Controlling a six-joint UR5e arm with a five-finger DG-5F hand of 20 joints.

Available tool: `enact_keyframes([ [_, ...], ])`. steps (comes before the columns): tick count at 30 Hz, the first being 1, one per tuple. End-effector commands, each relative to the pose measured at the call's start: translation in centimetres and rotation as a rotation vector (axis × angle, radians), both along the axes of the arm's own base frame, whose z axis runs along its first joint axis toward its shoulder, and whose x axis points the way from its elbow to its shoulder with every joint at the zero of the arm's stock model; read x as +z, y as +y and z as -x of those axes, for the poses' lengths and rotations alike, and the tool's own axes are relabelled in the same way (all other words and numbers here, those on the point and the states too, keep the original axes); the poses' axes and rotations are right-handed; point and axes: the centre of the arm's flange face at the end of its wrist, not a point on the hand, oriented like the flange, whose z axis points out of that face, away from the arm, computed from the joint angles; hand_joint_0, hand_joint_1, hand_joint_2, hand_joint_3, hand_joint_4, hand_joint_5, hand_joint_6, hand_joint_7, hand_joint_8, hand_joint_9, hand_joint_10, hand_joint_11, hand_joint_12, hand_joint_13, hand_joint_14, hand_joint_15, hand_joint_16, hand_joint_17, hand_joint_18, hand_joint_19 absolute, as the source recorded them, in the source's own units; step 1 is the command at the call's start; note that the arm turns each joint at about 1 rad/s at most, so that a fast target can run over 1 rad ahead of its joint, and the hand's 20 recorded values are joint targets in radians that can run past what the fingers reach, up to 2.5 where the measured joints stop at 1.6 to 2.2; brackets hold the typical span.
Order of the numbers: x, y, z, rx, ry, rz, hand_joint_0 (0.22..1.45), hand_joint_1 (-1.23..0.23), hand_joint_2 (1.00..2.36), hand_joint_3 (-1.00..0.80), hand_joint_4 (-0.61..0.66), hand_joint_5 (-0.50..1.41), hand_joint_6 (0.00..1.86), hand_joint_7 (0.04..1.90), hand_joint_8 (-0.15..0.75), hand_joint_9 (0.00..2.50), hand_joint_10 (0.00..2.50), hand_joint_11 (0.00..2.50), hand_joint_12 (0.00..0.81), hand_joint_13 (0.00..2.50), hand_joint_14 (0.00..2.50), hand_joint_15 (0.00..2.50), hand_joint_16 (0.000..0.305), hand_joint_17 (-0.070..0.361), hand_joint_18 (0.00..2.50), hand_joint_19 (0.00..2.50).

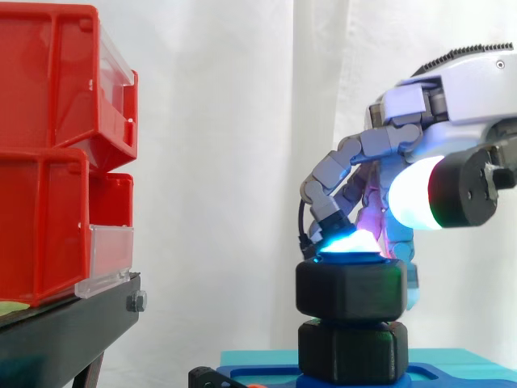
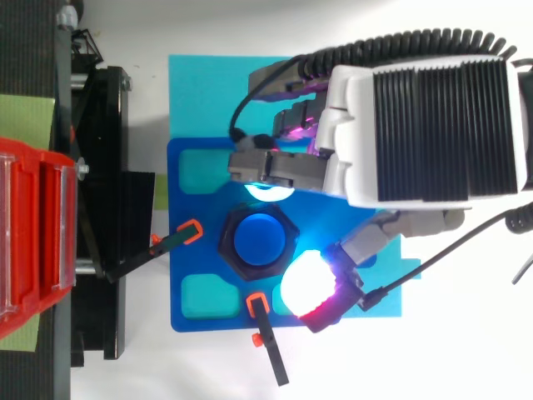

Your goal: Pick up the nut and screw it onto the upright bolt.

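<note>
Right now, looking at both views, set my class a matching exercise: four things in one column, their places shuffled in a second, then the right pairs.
Things
1. black hexagonal nut
2. red plastic bins
3. dark blue flat base plate
4. robot hand

Places
a. stacked on the black stand, at the left
b. over the nut, coming in from the right
c. atop a second black hexagonal piece
d. lying on the cyan mat

Pairs: 1-c, 2-a, 3-d, 4-b
</note>
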Motion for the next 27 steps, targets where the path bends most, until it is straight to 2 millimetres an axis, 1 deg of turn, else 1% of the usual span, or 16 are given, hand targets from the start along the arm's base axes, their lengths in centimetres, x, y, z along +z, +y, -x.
enact_keyframes([
  [1,1.1,-0.7,0.0,-0.002,0.007,0.009,0.52,-0.29,1.0,-0.5,0.09,0.06,0.67,1.25,0.26,1.6,0.0,0.0,0.125,1.19,0.0,0.0,0.004,0.009,0.77,0.0],
  [2,1.3,-0.7,0.0,-0.001,0.009,0.011,0.52,-0.29,1.0,-0.5,0.1,0.06,0.67,1.25,0.259,1.65,0.0,0.0,0.125,1.2,0.0,0.0,0.004,0.008,0.78,0.0],
  [4,1.8,-0.9,0.0,-0.004,0.013,0.019,0.52,-0.29,1.0,-0.5,0.1,0.07,0.66,1.26,0.25,1.67,0.0,0.0,0.123,1.22,0.0,0.0,0.003,0.007,0.79,0.0],
  [7,2.3,-1.2,0.0,-0.006,0.015,0.025,0.52,-0.29,1.0,-0.5,0.09,0.07,0.66,1.28,0.274,1.68,0.0,0.0,0.122,1.22,0.0,0.0,0.004,0.008,0.79,0.0],
  [9,2.7,-1.5,0.1,-0.01,0.018,0.027,0.51,-0.28,1.0,-0.5,0.08,0.07,0.62,1.35,0.288,1.67,0.0,0.0,0.13,1.2,0.0,0.0,0.005,0.011,0.78,0.0],
  [10,3.0,-1.6,0.0,-0.012,0.016,0.027,0.51,-0.28,1.0,-0.5,0.1,0.07,0.54,1.52,0.299,1.65,0.0,0.0,0.136,1.19,0.0,0.0,0.006,0.014,0.75,0.0],
  [11,3.1,-1.7,0.0,-0.013,0.014,0.028,0.51,-0.27,1.0,-0.5,0.12,0.07,0.5,1.6,0.305,1.63,0.0,0.0,0.139,1.17,0.0,0.0,0.007,0.017,0.74,0.0],
  [12,3.4,-1.8,0.0,-0.014,0.011,0.029,0.51,-0.27,1.0,-0.5,0.11,0.07,0.5,1.59,0.304,1.62,0.0,0.0,0.14,1.17,0.0,0.0,0.008,0.017,0.73,0.0],
  [15,4.0,-1.9,-0.1,-0.015,0.004,0.036,0.51,-0.27,1.0,-0.5,0.15,0.04,0.5,1.52,0.301,1.56,0.0,0.01,0.151,1.14,0.0,0.0,0.009,0.021,0.71,0.0],
  [18,4.0,-1.9,-0.1,-0.015,-0.002,0.039,0.51,-0.27,1.0,-0.5,0.22,0.01,0.51,1.27,0.304,1.52,0.0,0.02,0.156,1.12,0.0,0.0,0.01,0.023,0.71,0.0],
  [20,4.0,-1.8,-0.3,-0.013,-0.012,0.038,0.51,-0.27,1.0,-0.5,0.24,-0.01,0.51,1.17,0.299,1.48,0.0,0.02,0.158,1.11,0.0,0.0,0.011,0.025,0.71,0.0],
  [23,3.8,-1.5,-0.5,-0.009,-0.028,0.037,0.51,-0.27,1.0,-0.5,0.26,-0.03,0.5,1.08,0.295,1.41,0.0,0.01,0.166,1.1,0.0,0.0,0.013,0.029,0.71,0.02],
  [27,3.7,-1.0,-0.7,-0.004,-0.049,0.032,0.51,-0.27,1.0,-0.5,0.25,-0.05,0.5,1.01,0.287,1.31,0.0,0.0,0.175,1.07,0.0,0.0,0.016,0.036,0.71,0.04],
])
